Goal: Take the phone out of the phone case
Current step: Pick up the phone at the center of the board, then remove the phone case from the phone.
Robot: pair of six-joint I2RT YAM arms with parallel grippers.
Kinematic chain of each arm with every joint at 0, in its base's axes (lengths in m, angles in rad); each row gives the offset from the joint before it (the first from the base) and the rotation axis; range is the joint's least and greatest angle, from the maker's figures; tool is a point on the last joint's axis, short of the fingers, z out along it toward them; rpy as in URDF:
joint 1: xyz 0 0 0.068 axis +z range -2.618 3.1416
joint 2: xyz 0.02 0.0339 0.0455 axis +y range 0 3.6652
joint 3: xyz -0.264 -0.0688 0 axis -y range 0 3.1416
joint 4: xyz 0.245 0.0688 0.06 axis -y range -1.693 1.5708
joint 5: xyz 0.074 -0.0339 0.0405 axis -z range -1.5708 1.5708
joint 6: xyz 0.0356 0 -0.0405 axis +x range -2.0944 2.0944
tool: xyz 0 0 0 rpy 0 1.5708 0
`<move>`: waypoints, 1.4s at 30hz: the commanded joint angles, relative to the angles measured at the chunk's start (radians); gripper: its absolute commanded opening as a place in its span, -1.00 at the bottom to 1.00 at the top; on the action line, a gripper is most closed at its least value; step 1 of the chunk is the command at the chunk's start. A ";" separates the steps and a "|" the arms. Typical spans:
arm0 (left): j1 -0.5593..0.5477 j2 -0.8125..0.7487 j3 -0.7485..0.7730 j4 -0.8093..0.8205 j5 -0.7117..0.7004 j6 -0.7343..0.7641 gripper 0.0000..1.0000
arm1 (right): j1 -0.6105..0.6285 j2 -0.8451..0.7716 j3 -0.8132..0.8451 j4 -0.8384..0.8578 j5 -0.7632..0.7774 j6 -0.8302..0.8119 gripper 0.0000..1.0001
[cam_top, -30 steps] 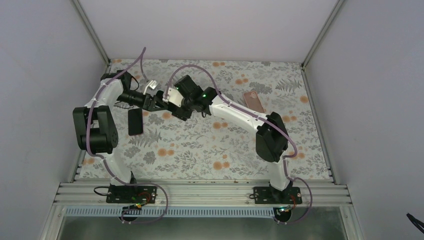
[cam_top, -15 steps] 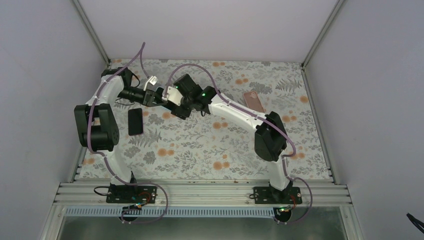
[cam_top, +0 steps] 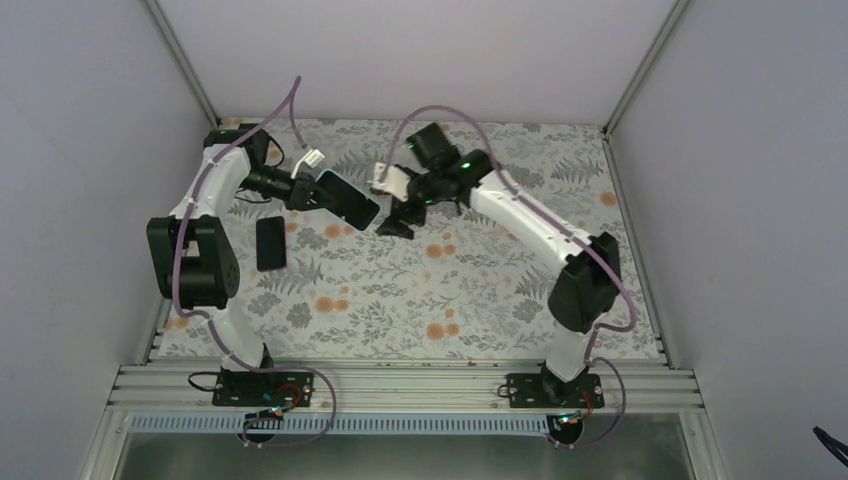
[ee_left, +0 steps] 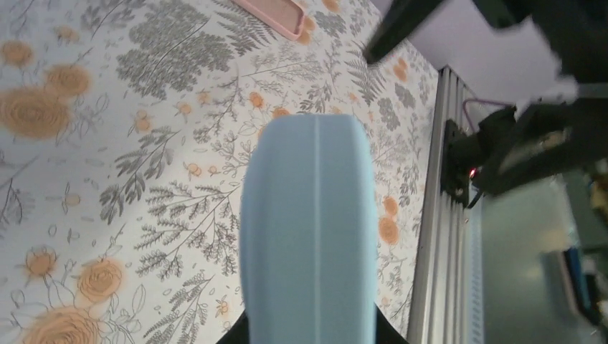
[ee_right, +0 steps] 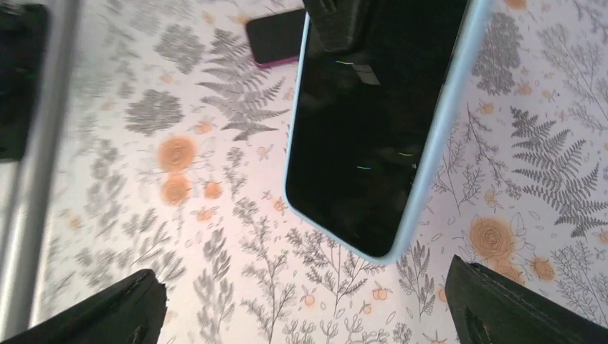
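Top, left-wrist and right-wrist views. The phone, seated in its light-blue case, is held clear of the floral tablecloth at the far left-centre of the table. Its dark screen faces the right wrist camera, and the narrow side edge of the case faces the left wrist camera.

The left gripper is clamped on one end of the cased phone. One dark left finger lies across the screen at the top of the right-wrist view. In the left-wrist view only slivers of the fingers show beside the case at the bottom edge. The free end of the phone points right, toward the other arm.

The right gripper stands with its fingers spread wide and holding nothing. In the right-wrist view the rounded free end of the case falls between the two fingers without touching either. From above, that end sits just beside the right fingertips, with a gap between them.

A second dark phone with a magenta edge lies flat on the cloth at the left, nearer than the held phone and beside the left arm. A pink case lies flat on the cloth at the top of the left-wrist view.
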 commanded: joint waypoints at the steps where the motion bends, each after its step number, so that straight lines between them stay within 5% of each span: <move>1: -0.084 -0.129 0.027 0.002 0.003 0.138 -0.95 | -0.132 -0.059 -0.002 -0.216 -0.397 -0.258 1.00; 8: -0.221 -0.252 -0.015 0.002 0.004 0.215 -0.95 | -0.178 0.052 0.129 -0.437 -0.508 -0.407 0.98; 22: -0.270 -0.367 -0.044 0.002 0.033 0.215 -0.95 | -0.244 0.096 0.114 -0.452 -0.581 -0.487 0.89; 36: -0.359 -0.366 -0.047 0.001 0.013 0.178 -0.95 | -0.271 0.144 0.170 -0.391 -0.496 -0.432 0.76; 42: -0.425 -0.380 -0.055 0.002 -0.004 0.155 -0.95 | -0.279 0.179 0.217 -0.290 -0.342 -0.351 0.69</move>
